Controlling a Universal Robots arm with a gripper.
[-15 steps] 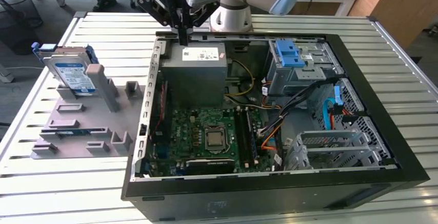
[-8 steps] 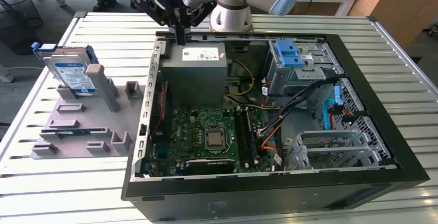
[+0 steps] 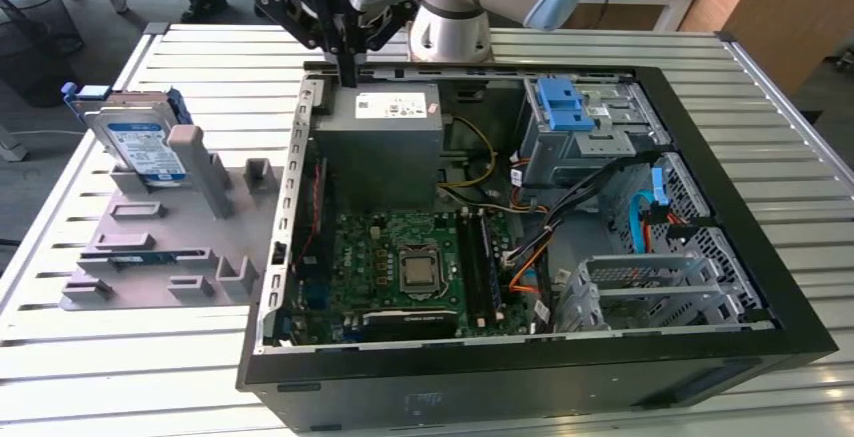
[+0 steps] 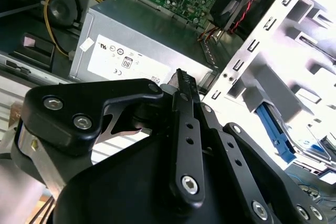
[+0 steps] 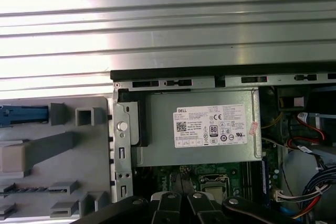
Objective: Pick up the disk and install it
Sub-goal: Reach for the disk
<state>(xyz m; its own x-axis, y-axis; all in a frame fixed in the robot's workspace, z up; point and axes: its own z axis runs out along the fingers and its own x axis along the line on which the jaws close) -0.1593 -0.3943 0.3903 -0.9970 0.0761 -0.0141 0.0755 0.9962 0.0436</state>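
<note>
The black linkage end effector [image 3: 350, 77] hangs point-down from the arm, its two fingers closed together on themselves. The tips sit just above the far rim of the open black computer case [image 3: 534, 365], over the corner of the grey metal power supply box with a white sticker [image 3: 378, 132]. In both wrist views that same power supply box [image 5: 202, 124] [image 4: 142, 40] lies close beneath the end effector [image 5: 181, 177] [image 4: 182, 80].

The disk [image 3: 140, 147], a flat rectangular silver hard drive with a white-and-blue label in a bright blue plastic bracket, stands on edge in a slot of the grey moulded plastic fixture [image 3: 174, 247]. The fixture rests on the slatted metal bench [image 3: 200, 47] outside the case, at the exterior view's left, and the disk is well apart from the end effector.

Inside the case the green motherboard [image 3: 400, 257] lies near the power supply box. A blue plastic latch piece [image 3: 567, 107] sits on the drive bay at the exterior view's right. A perforated metal drive cage [image 3: 654, 287] stands in the near corner, with black, orange and blue cables [image 3: 587, 197] running between them
</note>
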